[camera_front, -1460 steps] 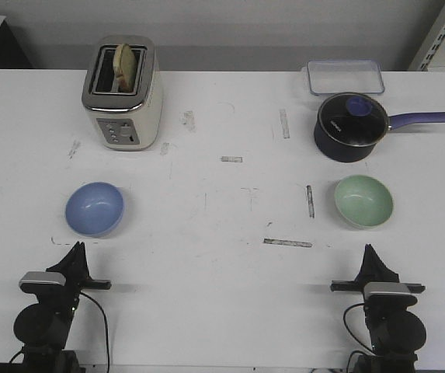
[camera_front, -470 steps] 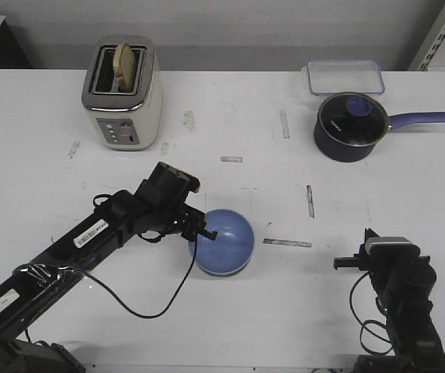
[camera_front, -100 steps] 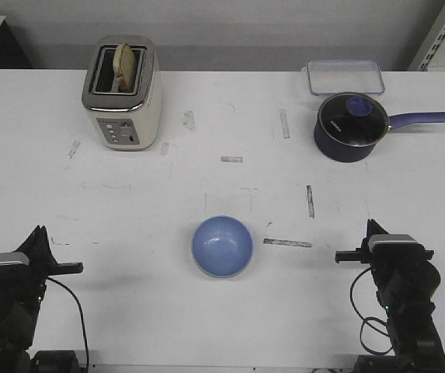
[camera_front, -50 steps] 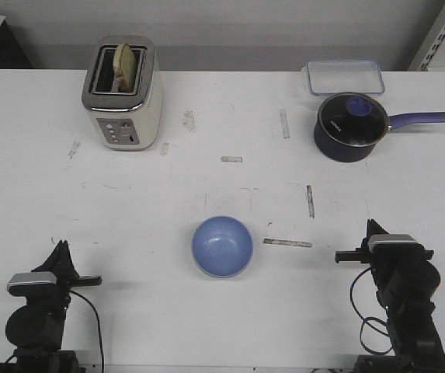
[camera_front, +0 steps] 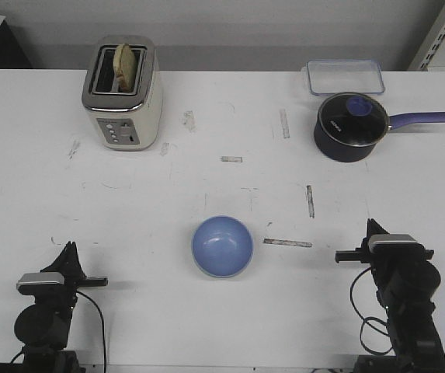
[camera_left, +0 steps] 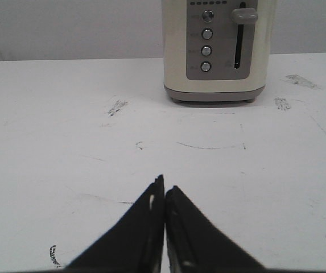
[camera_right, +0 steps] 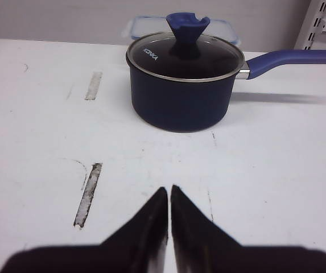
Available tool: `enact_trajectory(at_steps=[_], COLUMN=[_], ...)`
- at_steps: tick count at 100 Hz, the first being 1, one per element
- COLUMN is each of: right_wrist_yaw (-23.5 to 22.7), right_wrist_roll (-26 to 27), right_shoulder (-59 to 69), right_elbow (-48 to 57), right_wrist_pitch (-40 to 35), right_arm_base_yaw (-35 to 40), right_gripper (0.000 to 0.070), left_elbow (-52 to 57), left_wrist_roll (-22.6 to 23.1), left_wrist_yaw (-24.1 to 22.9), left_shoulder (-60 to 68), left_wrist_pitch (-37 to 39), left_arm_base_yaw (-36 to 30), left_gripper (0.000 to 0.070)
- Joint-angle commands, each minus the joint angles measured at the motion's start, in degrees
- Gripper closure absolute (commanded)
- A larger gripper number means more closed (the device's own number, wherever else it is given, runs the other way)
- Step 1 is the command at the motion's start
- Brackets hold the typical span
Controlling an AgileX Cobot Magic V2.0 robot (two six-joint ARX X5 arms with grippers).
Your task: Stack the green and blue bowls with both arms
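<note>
The blue bowl (camera_front: pixel 222 246) stands upright on the white table (camera_front: pixel 168 202), near its front middle. The green bowl does not show on its own in any view; only a thin pale edge lies under the blue bowl's near rim. My left gripper (camera_front: pixel 69 250) rests at the front left, shut and empty, well left of the bowl; the left wrist view shows its tips (camera_left: pixel 164 185) closed over bare table. My right gripper (camera_front: pixel 371 230) rests at the front right, shut and empty, right of the bowl; its tips (camera_right: pixel 169 190) are closed in the right wrist view.
A cream toaster (camera_front: pixel 123 93) with bread stands at the back left, straight ahead in the left wrist view (camera_left: pixel 217 51). A dark navy saucepan (camera_front: pixel 350 127) with a long handle and a clear lidded box (camera_front: pixel 345 76) stand at the back right. The saucepan faces the right gripper (camera_right: pixel 182 85).
My left arm has settled at its place at the front left, shifting right a little over the last second. The blue bowl has moved from the front left to the front middle, and my right arm has risen and shifted a little.
</note>
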Motion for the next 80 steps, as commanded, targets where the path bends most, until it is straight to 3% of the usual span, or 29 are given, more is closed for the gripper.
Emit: enact_trajectory(at_steps=[1,62,80], right_wrist_yaw=[0.0,0.0,0.3], right_wrist_roll=[0.1,0.1,-0.4], right_shoulder=[0.2,-1.8,-8.2], right_elbow=[0.5,0.5,-5.9], right_wrist_pitch=[0.6,0.1,8.0], right_arm_base_yaw=[0.1,-0.1,-0.1], right_gripper=[0.0699,0.0699,0.0699], left_elbow=[-1.2,-1.2,-1.2], left_wrist_roll=[0.1,0.1,0.1], left_wrist_yaw=[0.2,0.2,0.2], left_shoulder=[-0.1,-0.1,-0.1], left_wrist_pitch=[0.9,1.0,0.9], left_arm_base_yaw=[0.0,0.0,0.0], left_gripper=[0.0698,0.0698,0.0698])
